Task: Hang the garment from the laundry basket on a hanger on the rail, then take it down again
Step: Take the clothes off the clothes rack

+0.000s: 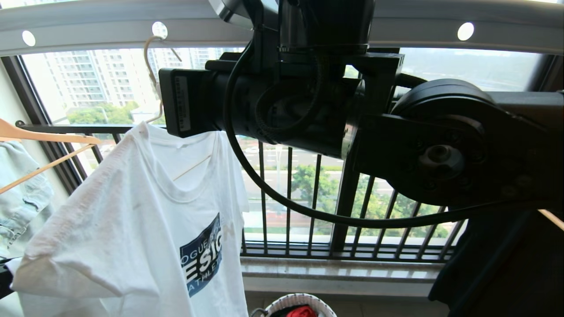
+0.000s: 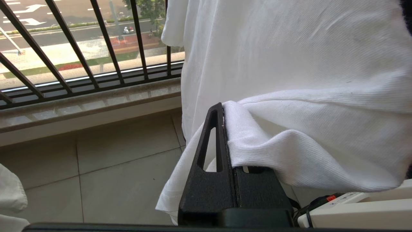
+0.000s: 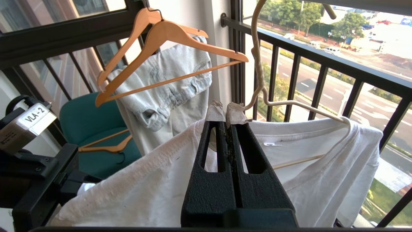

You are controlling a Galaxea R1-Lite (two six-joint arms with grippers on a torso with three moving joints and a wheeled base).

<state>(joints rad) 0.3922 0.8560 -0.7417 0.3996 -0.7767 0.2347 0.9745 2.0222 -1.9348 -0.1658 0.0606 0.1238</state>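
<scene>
The garment, a white T-shirt with a dark blue chest print, hangs on the cream wire hanger. The hanger's hook sits in a hole of the grey rail. My left gripper is shut on a ribbed white edge of the garment, low beside the hanging cloth. My right arm reaches across to the hanger. The right gripper is shut, its taped tips against the hanger wire at the garment's collar; nothing shows between them. The laundry basket stands on the floor below.
A red cloth lies in the basket. Wooden hangers and pale jeans hang at the left, above a teal chair. The black window guard and sill run behind. A black garment hangs at the right.
</scene>
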